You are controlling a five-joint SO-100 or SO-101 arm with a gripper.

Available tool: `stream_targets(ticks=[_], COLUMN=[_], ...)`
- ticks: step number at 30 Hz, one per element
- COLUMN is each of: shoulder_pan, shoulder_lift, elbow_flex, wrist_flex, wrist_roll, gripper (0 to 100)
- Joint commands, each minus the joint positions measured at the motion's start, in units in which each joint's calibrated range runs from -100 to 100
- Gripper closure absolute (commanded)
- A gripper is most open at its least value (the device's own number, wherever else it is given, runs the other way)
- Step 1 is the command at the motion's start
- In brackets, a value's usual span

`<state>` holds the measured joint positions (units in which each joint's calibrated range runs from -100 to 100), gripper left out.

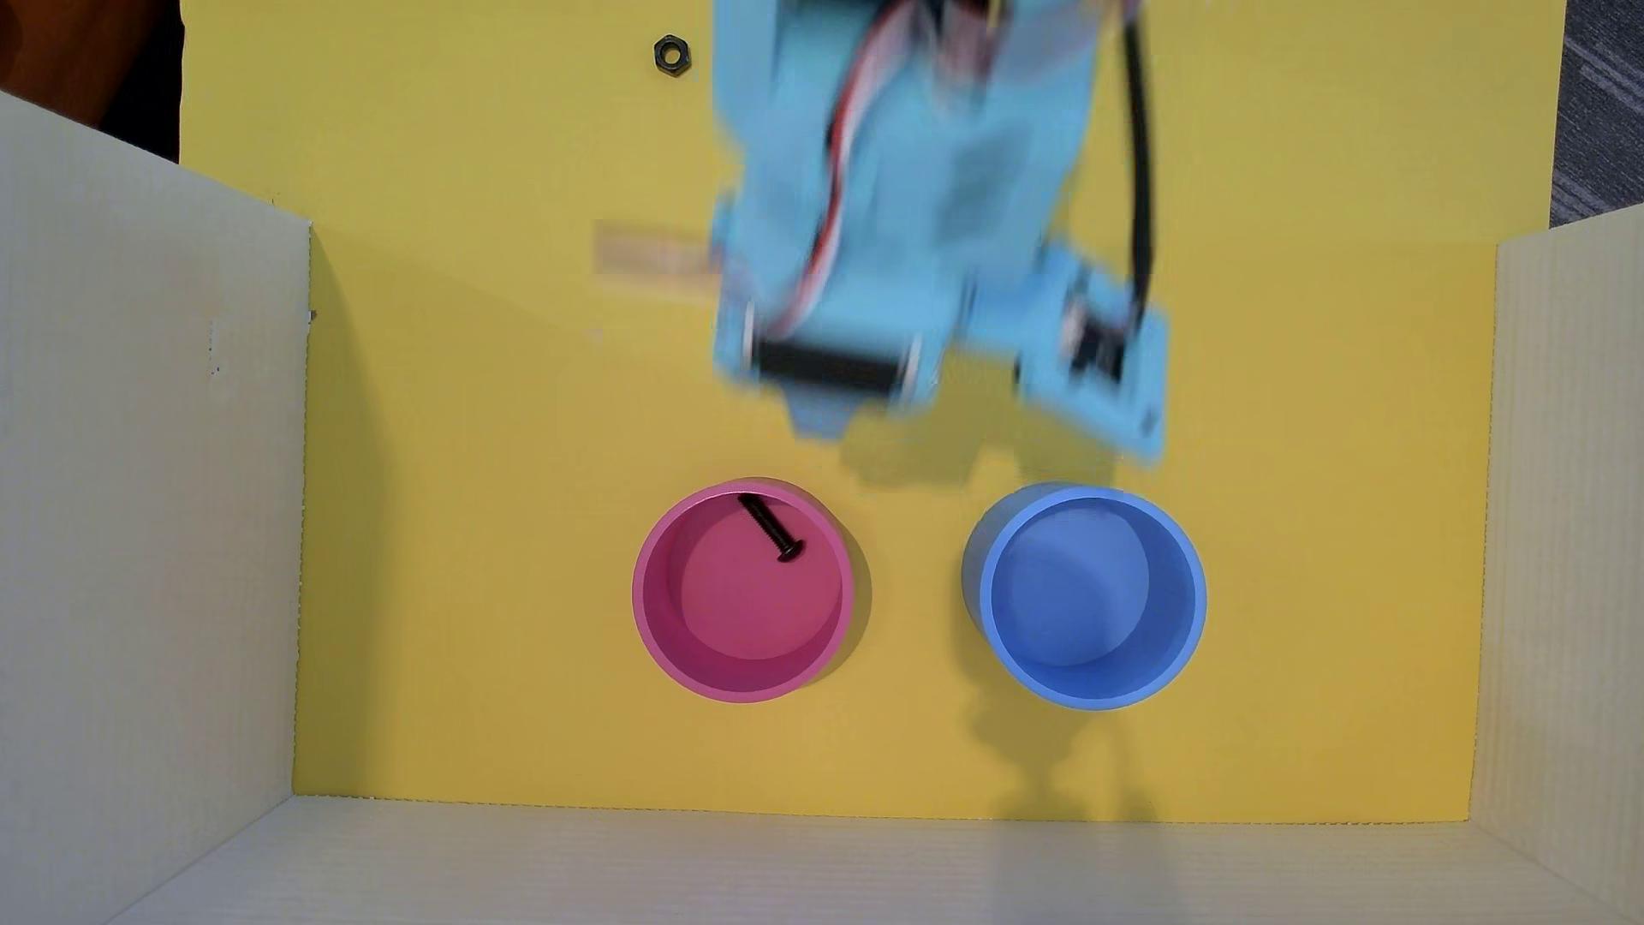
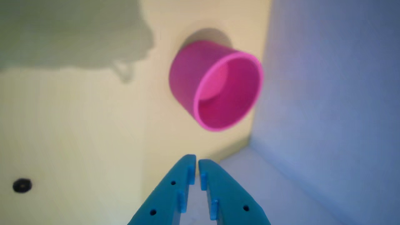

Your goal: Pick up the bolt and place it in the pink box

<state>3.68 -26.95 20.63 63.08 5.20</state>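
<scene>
Pink box (image 1: 654, 623) holds bolt (image 1: 770, 528), shaft leaning against inner wall near arm side; placement looks done. Gripper (image 2: 197, 162) nearly closed, tips almost touching, nothing between them. Arm (image 1: 898, 222) blurred, above mat near cup. Risk: low sweep clips pink rim, tips cup, spills bolt. Nut (image 1: 672, 55) well apart.

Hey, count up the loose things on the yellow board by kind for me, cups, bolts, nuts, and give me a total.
Cups: 2, the pink box and the blue cup
Bolts: 1, the bolt, lying inside the pink box
Nuts: 1, the black nut near the top edge of the overhead view
Total: 4
</scene>
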Motion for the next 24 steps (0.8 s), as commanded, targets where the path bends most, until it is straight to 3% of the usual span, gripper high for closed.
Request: stream_targets(ticks=[1,8,15,21,24], shoulder_pan=[-2.36,-4.86,-7.95,-8.02,-8.02], shoulder_lift=[-21.62,-50.83,-71.54,-71.37,-71.37], elbow_flex=[17.04,41.20,56.57,61.28,62.18], wrist_flex=[-5.21,-13.88,-13.88,-12.93,-7.70], wrist_roll=[-0.49,-0.64,-0.64,-0.80,-3.66], gripper=[99,99,99,99,99])
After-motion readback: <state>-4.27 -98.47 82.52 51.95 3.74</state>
